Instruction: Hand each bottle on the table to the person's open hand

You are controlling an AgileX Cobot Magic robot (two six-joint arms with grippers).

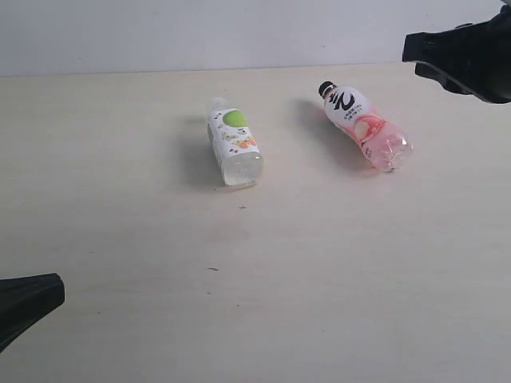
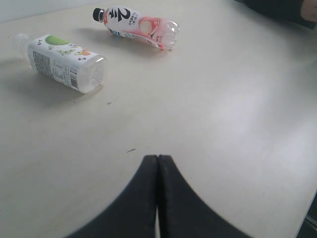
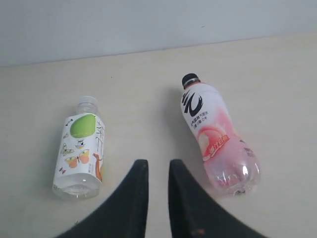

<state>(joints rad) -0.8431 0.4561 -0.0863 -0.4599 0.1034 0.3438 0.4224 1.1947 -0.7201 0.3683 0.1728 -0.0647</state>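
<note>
Start with your right gripper (image 3: 157,163); its jaws stand just a little apart and nothing is between them; it hangs above the table (image 3: 277,74) and points at the bare spot between the two bottles, not at either one. That thin gap is the first worry; a bottle is much fatter than it, so if you go down like this the tips will land on top of the bottle and push it away; I think you need the jaws wide first.

The pink bottle (image 3: 215,131) with the black cap lies on its side, near the gripper, and slanted; it is round, so if one finger touches it before the other it may roll or spin off. Its plastic looks thin and shiny; a hard squeeze could dent it, and a soft one could let it slip on the way up.

The green-label bottle (image 3: 81,148) lies on its side too, well apart from the pink one; its flatter sides should roll less.

Your left gripper (image 2: 157,156) is pressed tight together and holds nothing; it sits well above the table, far from both bottles.

The person's open hand does not show plainly in any view; if you let go before it is under the bottle, the bottle will drop.
</note>
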